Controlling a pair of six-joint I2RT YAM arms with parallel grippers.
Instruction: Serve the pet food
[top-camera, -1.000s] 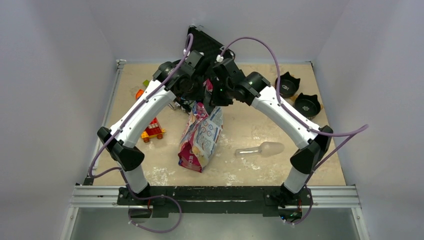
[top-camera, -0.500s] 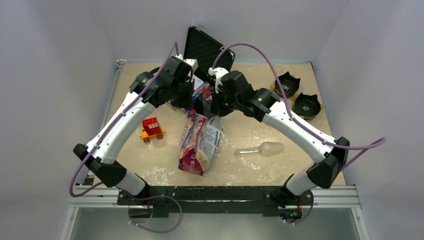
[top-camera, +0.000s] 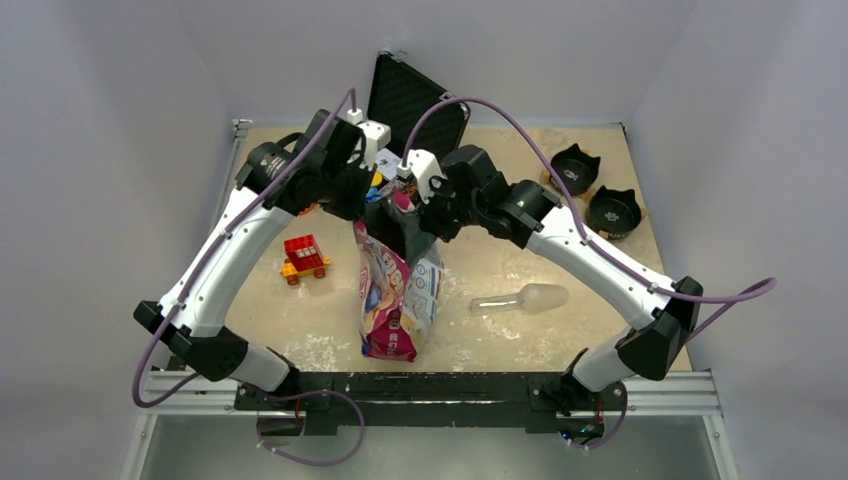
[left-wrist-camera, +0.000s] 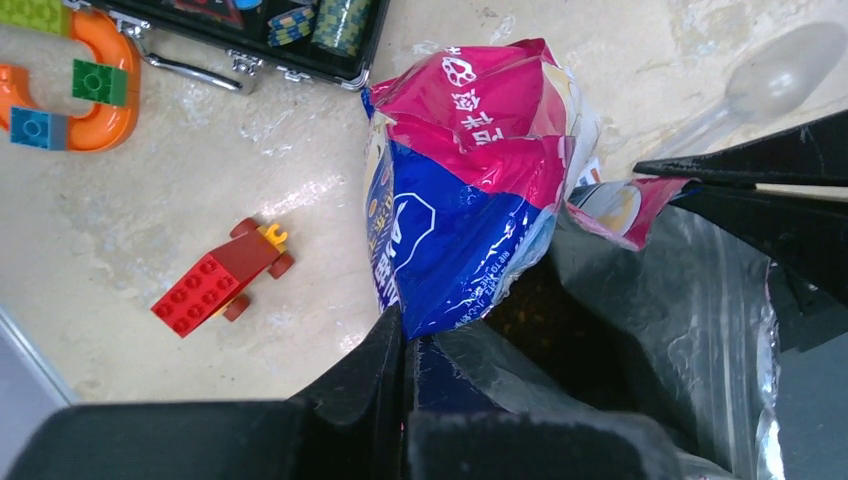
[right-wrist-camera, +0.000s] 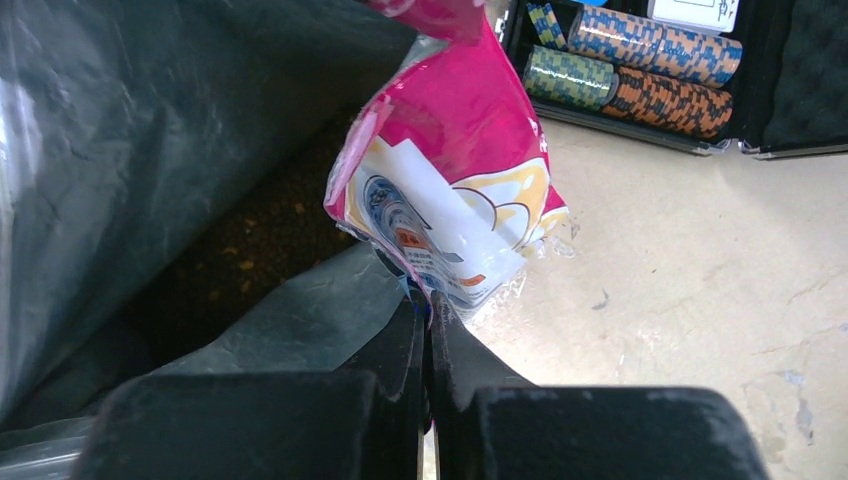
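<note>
The bag (top-camera: 395, 290) is held up by its top, its mouth drawn open from both sides. The left gripper (left-wrist-camera: 405, 335) is clamped shut on the bag's blue-and-pink edge, and the right gripper (right-wrist-camera: 428, 305) is pinched tight on the opposite pink-and-white edge. The pet food (right-wrist-camera: 245, 250) is seen deep inside the bag, a dark brown mass. A clear scoop (top-camera: 520, 298) lies right of the bag, with two black bowls (top-camera: 612, 212) farther right.

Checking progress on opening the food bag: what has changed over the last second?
The left gripper and right gripper, each pinched on the rim of the bag, drew its top wider, mouth held open, kibble showing inside. Both elbows sank outward. The scoop, two bowls and red toy stayed put.
</note>
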